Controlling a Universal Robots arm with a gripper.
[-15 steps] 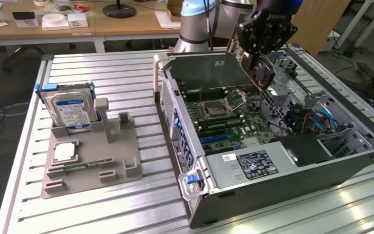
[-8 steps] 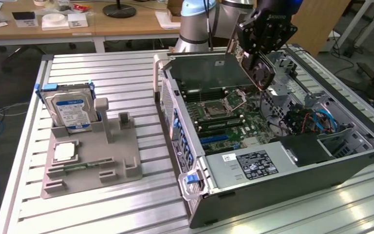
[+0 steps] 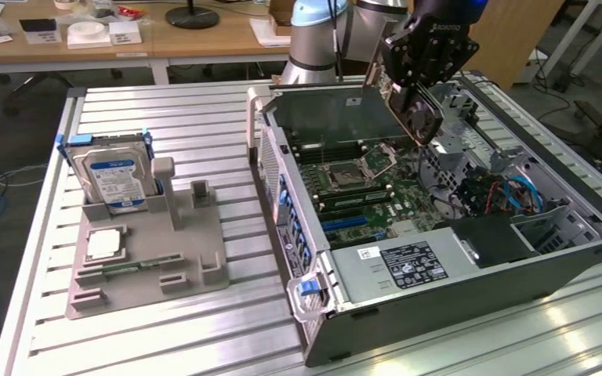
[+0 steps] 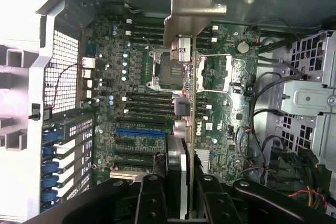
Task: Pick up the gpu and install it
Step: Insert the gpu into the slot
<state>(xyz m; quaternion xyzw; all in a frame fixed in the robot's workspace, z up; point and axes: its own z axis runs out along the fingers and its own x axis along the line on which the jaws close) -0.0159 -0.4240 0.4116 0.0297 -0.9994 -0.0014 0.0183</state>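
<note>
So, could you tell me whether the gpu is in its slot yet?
Out: the gripper holds the gpu in the air above the motherboard.

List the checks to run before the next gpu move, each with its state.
1. Gripper shut on gpu: ok, card clamped.
2. gpu over the open case: ok, hanging above the motherboard, not seated.
3. Blue slot free: ok.
4. gpu lined up with blue slot: not ok, its edge runs crosswise to it.
5. Cables clear of blue slot: ok, they lie toward the exterior view's right.
</note>
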